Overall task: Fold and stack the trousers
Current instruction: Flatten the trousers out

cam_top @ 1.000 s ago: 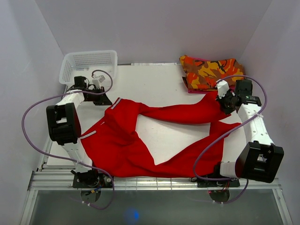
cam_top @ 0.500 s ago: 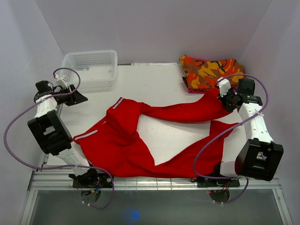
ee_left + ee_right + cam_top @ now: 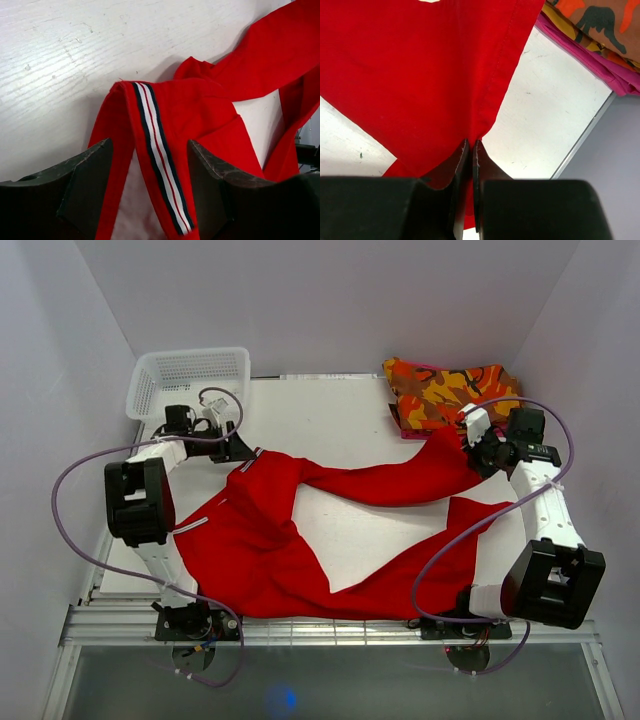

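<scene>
Since my left gripper [image 3: 150,152] reopened astride the striped band [image 3: 161,192] of the soft red cloth trousers [image 3: 250,550], a regrasp seems due; my right gripper [image 3: 471,146] clamps one leg.

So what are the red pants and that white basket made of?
The trousers look like soft matte cloth: they crease and lie limp, with a stitched hem. The striped band on them looks like woven ribbon. The basket looks like hard white plastic, with a moulded grid of holes. Looks alone can't settle either.
</scene>
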`<state>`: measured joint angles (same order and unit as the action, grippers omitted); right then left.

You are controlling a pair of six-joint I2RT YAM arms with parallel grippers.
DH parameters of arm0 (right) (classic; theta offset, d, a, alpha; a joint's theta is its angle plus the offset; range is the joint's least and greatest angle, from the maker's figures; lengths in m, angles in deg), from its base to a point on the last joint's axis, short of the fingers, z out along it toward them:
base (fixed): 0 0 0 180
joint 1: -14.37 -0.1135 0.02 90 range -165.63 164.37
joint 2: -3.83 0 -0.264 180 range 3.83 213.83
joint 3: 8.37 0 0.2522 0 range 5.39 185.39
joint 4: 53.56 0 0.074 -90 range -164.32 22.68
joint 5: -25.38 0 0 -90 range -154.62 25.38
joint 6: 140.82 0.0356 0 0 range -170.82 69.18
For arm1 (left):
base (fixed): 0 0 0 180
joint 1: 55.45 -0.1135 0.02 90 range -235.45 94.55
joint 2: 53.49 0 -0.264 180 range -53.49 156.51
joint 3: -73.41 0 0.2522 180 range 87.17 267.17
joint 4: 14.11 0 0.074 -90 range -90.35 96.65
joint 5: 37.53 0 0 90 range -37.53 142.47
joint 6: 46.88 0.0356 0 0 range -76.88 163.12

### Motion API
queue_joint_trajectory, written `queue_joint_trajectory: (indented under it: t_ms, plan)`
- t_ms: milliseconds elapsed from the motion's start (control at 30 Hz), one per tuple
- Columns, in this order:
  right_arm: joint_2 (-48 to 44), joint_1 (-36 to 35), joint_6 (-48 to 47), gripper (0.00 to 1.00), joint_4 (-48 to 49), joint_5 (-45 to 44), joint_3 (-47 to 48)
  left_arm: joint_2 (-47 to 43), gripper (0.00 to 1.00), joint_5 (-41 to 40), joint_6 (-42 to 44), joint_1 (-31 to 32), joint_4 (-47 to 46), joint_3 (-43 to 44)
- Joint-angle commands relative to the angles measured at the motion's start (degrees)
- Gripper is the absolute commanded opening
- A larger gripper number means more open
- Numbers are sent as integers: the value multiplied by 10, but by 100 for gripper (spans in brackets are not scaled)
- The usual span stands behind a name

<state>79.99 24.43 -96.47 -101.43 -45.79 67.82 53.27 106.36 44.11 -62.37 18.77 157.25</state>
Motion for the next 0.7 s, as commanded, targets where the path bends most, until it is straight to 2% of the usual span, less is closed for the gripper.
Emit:
queue_joint_trajectory:
  t_ms: [0, 100, 167, 233, 267, 333, 367, 500, 667]
  plan:
    - [-20, 1, -6, 8, 5, 32, 6, 34, 71, -11, -45, 27, -62, 26]
    - [-15, 1, -1, 8, 2, 37, 10, 47, 68, 25, -71, 38, -94, 25]
    - [-13, 0, 3, 8, 0, 38, 13, 53, 57, 29, -85, 39, -121, 17]
    - [-9, 0, 4, 8, -2, 41, 15, 56, 41, 28, -100, 39, -132, 15]
    - [-9, 0, 4, 8, -2, 41, 15, 56, 22, 15, -102, 39, -135, 15]
    - [-10, 0, 1, 8, -3, 40, 14, 43, 4, 0, -114, 36, -145, 9]
    - [-13, 0, -3, 8, -3, 39, 13, 33, 0, -7, -119, 25, -152, -2]
    - [-41, 2, -44, 8, 7, 23, -5, -22, 0, -54, -122, -25, -143, -24]
    - [-85, 14, -111, 8, 61, 2, -68, -73, 0, -118, -57, -131, -73, -21]
